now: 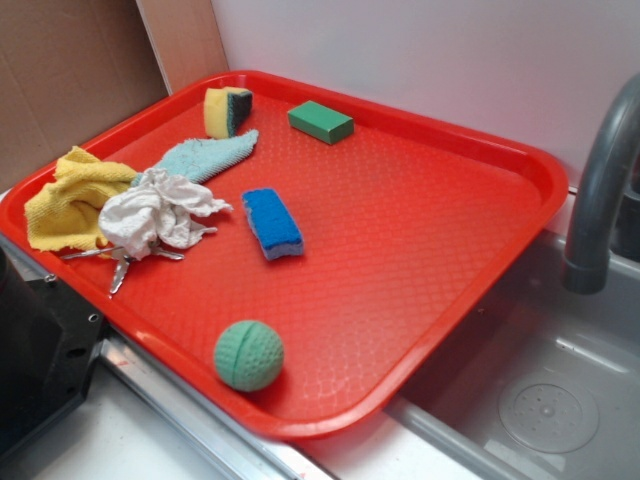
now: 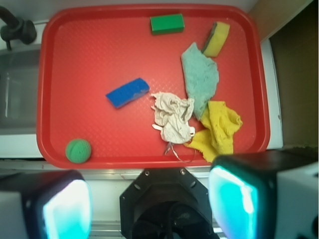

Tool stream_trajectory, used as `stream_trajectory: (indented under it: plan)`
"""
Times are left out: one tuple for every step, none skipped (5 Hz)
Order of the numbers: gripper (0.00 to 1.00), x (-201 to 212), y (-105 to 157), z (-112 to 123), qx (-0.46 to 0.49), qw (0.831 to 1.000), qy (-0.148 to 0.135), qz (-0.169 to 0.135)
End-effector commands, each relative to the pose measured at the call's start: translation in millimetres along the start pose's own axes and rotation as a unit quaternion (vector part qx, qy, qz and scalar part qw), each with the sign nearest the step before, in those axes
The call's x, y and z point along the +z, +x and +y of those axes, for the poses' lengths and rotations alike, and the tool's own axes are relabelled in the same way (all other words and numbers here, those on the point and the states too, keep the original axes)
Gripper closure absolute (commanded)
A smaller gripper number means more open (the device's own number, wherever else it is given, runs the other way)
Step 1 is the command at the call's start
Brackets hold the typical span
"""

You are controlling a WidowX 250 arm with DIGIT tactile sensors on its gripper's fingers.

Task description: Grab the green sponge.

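Nothing done yet: gripper (image 2: pixel 149 199) wide open, empty, hovering above tray's (image 2: pixel 149 157) near edge. Green sponge (image 2: pixel 217 39) untouched at far corner w/ teal cloth (image 2: pixel 200 79) beside. Reach + grasp left.

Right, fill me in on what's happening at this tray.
Nothing is being handled yet. The robot's tool hangs open above the near edge of the red tray, holding nothing. Its target, the green sponge with the yellow foam body, sits in a far corner next to a teal cloth. Also on the tray: a flat green block, a blue sponge, a green dimpled ball, a crumpled white rag and a yellow cloth.
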State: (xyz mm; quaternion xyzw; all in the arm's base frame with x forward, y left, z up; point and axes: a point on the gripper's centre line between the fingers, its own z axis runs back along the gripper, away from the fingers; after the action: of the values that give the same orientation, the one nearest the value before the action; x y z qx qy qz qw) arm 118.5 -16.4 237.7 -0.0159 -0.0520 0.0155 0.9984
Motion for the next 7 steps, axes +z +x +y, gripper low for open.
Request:
stream_trajectory:
  plan:
    - [0.00, -69, 39, 80, 0.242, 0.969, 0.036, -0.002]
    - [0.00, -87, 72, 100, 0.287, 0.957, 0.004, -0.043]
    - [0.00, -102, 95, 120, 0.301, 0.952, 0.013, -0.051]
    - [0.00, -127, 125, 135, 0.276, 0.958, 0.010, -0.081]
    - [0.00, -151, 146, 141, 0.266, 0.959, 0.023, -0.091]
    - [0.00, -178, 166, 138, 0.167, 0.981, -0.024, -0.098]
    - [0.00, -193, 173, 131, 0.072, 0.994, -0.036, -0.079]
